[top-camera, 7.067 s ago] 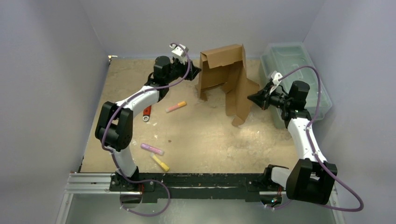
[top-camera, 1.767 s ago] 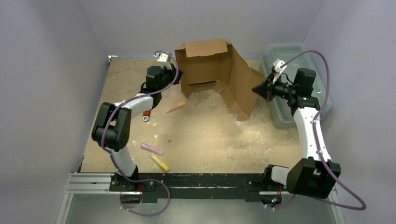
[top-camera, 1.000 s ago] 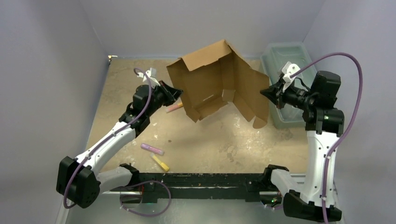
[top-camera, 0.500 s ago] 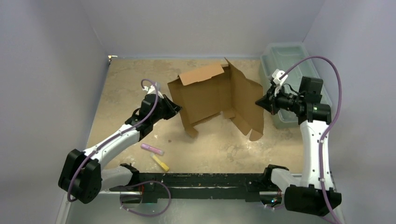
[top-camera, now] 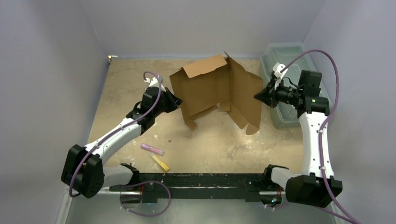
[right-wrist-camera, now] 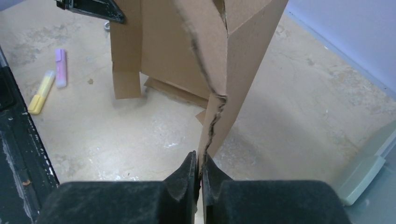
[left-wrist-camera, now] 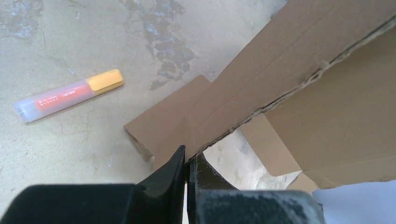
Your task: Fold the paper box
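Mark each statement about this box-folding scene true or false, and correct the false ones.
1. The left end effector and the right end effector each pinch an edge of the paper box. True.
2. The paper box lies inside the green bin. False: it stands up over the table, between the arms, outside the bin.
3. A purple marker and a yellow marker lie on the table near the arm bases. True.
4. The left end effector grips a marker. False: it is shut on cardboard only.
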Controlling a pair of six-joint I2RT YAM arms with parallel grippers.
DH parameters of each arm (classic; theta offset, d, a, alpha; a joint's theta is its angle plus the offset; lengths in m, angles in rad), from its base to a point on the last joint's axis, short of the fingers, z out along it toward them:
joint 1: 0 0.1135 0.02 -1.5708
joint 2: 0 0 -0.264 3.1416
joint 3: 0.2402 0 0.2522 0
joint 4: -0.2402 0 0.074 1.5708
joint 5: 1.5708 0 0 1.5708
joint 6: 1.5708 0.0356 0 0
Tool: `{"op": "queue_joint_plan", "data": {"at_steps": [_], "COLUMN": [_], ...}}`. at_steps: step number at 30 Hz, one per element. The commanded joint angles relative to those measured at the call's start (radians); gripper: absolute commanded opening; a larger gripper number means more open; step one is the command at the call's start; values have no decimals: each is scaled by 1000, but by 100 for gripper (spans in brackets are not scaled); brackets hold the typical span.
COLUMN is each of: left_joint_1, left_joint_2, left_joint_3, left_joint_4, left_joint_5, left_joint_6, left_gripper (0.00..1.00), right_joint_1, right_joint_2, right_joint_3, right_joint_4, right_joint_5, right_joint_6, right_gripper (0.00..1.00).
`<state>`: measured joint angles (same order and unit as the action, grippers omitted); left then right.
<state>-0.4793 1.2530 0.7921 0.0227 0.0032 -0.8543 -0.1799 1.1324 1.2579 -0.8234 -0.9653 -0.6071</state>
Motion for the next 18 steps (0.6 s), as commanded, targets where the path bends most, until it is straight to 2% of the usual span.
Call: {"op": "queue_joint_plan", "data": {"at_steps": [1,7,12,18], "left_joint_1": [-1,-2,-2,-2], "left_joint_2": [-73,-139,-145,-127], "left_joint_3": [48,6,-31,-19], "left_joint_4": [16,24,18,-20], "left_joint_5": [46,62,49,43], "left_joint_6": [-60,-127,-119,-42], "left_gripper": [0,0,0,0], "right_joint_1": [-2,-4,-4,-3], "right_joint_2": [5,2,8,47], "right_joint_3": [18,-110,-209,-188], "right_joint_4": [49,190,315,432], "right_joint_5": [-66,-76,-67,-91], "right_joint_6": [15,105,178,249], "right_gripper": [12,42,50,63]}}
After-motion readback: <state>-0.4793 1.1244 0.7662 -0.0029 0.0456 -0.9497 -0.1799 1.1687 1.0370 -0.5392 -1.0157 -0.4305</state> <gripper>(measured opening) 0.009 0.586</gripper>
